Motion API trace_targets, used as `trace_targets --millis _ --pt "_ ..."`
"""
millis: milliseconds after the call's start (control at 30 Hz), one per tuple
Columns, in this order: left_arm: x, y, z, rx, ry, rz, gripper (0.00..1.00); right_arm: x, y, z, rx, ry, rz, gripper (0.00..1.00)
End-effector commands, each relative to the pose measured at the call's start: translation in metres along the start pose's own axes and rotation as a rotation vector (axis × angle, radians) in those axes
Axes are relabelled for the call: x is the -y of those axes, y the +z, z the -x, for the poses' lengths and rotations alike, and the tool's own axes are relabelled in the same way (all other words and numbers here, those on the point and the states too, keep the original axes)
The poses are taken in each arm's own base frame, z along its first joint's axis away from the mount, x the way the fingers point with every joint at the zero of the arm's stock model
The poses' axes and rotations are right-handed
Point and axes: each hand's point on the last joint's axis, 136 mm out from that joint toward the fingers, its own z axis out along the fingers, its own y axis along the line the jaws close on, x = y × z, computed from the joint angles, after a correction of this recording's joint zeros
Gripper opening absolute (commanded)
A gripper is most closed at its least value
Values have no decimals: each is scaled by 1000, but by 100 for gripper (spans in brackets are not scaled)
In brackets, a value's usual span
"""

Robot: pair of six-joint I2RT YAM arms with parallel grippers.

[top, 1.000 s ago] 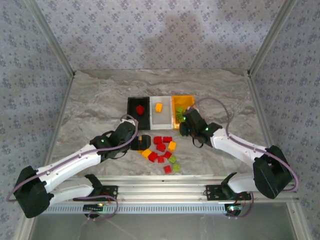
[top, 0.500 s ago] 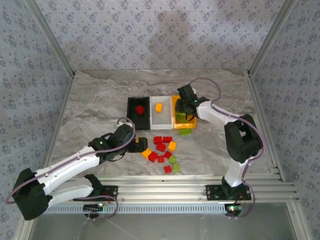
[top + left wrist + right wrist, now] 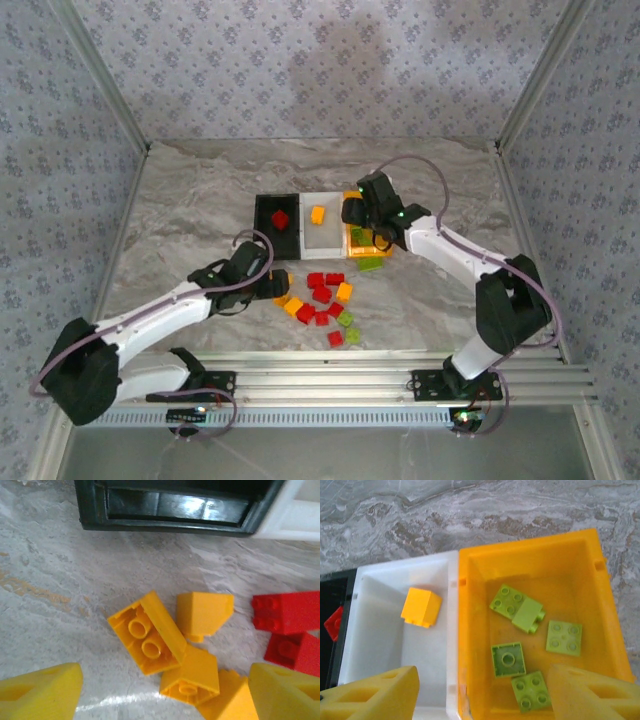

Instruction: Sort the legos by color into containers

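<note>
Left fingers point(image 3: 42, 692) wide around orange-yellow legos point(image 3: 150, 640) on surface point(image 3: 50, 570), 6 o'clock of black bin point(image 3: 170, 525); right fingers point(image 3: 375, 692) wide, empty, above white bin point(image 3: 402, 566) and orange bin point(image 3: 530, 542)

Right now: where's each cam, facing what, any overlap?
Top external: above and behind the bases, looking down on the table; both arms show, left gripper by loose legos, right gripper over the orange bin.
Left wrist: looks down at orange-yellow legos before the black bin; own fingertips at bottom corners.
Right wrist: looks down into orange bin with green legos, and white bin; own fingertips at bottom.
Shared: top and right wrist both show the white bin's orange-yellow brick.
</note>
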Motion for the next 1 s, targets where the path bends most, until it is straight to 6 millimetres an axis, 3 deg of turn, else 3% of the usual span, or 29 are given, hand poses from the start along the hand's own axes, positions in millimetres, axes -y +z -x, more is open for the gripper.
trace_targets --millis 0,267,600,667,800,967 --pt "9 12 14 44 -6 -59 81 3 -11 -5 10 1 7 70" --pt "-8 31 12 48 -29 -22 71 3 -30 -4 46 5 31 69" --pt "-35 47 -12 -15 -45 70 60 9 -26 -12 33 12 18 69" --pt "-41 49 -17 -31 -49 93 51 10 -24 -14 28 16 17 69" --pt "-55 44 -21 -40 -75 147 49 11 -25 -15 25 21 14 69" --pt "-65 27 -19 -9 -90 148 54 12 -24 -18 24 23 12 69"
